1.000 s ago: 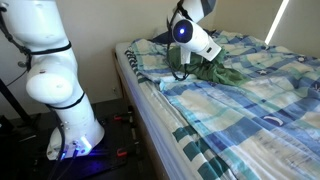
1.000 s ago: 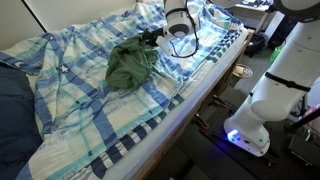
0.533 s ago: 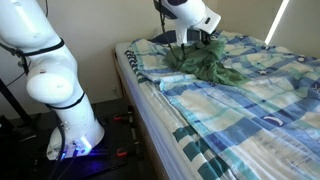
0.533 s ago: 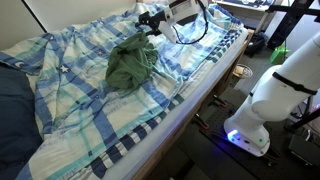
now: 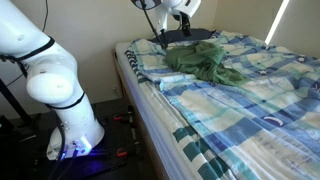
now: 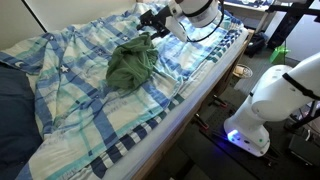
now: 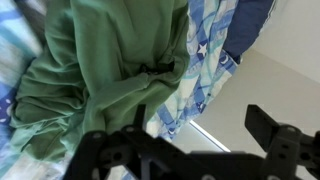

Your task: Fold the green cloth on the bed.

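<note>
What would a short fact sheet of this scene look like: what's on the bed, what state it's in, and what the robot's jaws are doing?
bed: rumpled blue, white and green checked cover
green cloth: bunched in a heap on the bed, not folded
pillow: dark navy, at one end, apart from the cloth
jaws: open, empty, raised above the bed near the cloth, not touching it
fold: not yet done

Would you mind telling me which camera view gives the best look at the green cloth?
An exterior view, looking down on the bed: the green cloth shows whole, a rumpled heap with nothing covering it. In an exterior view from lower down the cloth is foreshortened. The wrist view crops the cloth at the frame edges.
</note>
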